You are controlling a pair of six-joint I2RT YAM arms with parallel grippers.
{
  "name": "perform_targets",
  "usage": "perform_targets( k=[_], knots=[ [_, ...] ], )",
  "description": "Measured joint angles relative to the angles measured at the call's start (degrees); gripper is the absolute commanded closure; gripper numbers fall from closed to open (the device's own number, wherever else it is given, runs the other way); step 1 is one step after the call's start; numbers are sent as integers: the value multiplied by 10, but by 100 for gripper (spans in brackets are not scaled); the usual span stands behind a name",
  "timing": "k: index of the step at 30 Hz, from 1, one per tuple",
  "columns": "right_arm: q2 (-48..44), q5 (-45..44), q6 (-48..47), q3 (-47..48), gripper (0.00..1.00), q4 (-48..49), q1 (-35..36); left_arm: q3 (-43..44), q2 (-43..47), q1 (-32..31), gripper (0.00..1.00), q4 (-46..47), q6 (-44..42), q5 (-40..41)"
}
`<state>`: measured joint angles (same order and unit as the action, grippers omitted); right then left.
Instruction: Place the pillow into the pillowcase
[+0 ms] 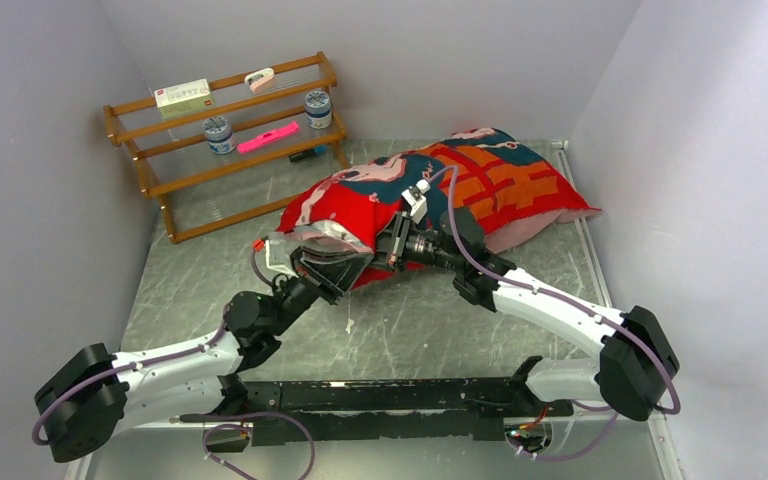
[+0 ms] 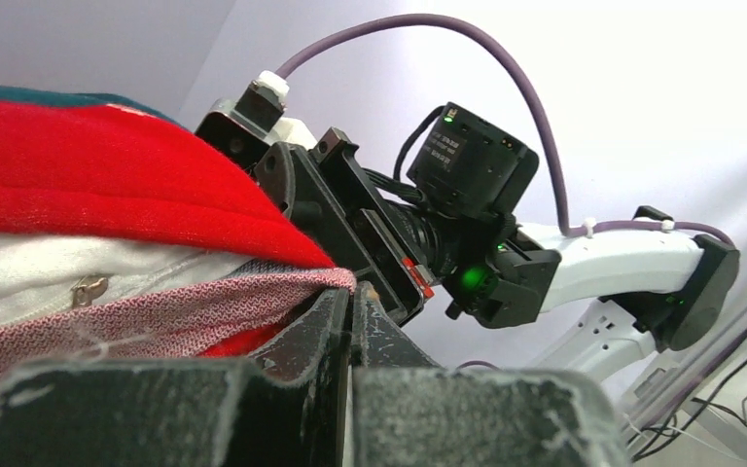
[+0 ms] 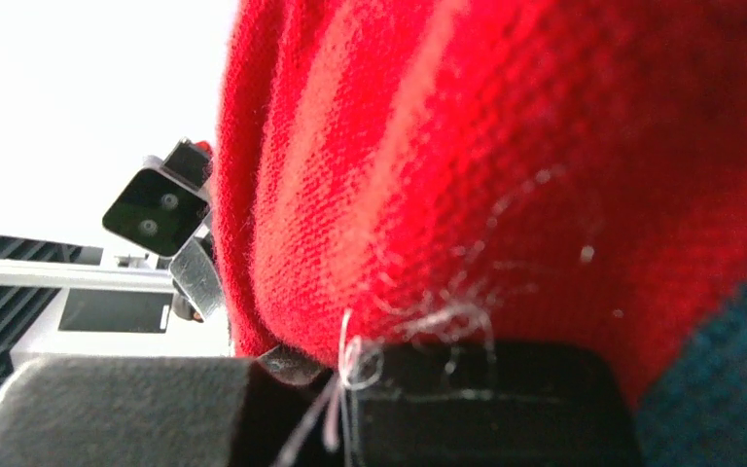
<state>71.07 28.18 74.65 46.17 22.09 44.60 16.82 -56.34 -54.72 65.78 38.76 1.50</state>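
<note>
Pillowcase (image 1: 460,185) lies just right of the wooden rack (image 1: 225,130), pillow (image 2: 39,277) inside bar a white strip at the mouth. My left gripper (image 2: 350,316) pinches its lower hem, my right gripper (image 3: 342,368) the red upper edge. If either thin pinch slips as I pull, I reckon the pillow works its way out.

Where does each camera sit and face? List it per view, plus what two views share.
Top external: above, behind the bases, looking down on the table, pillowcase, both arms.
Left wrist: low, past the left gripper at pillow, pillowcase, right arm.
Right wrist: past the right gripper, against the pillowcase.
Shared: both wrists see the pillowcase.
</note>
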Motion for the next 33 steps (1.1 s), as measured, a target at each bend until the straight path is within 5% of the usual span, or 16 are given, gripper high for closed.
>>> perform_targets(
  k=[7, 13, 23, 33],
  knots=[
    [-33, -11, -42, -3, 93, -18, -7, 71, 35, 6, 95, -150, 19, -10],
    [-172, -82, -107, -54, 87, -92, -5, 175, 32, 5, 95, -319, 56, -30],
    [-255, -116, -139, -100, 75, -169, 2, 164, -16, 34, 95, -412, 123, -52],
    [-325, -151, -220, -91, 48, -241, 2, 152, 3, 53, 95, -429, 180, -79]
  ],
)
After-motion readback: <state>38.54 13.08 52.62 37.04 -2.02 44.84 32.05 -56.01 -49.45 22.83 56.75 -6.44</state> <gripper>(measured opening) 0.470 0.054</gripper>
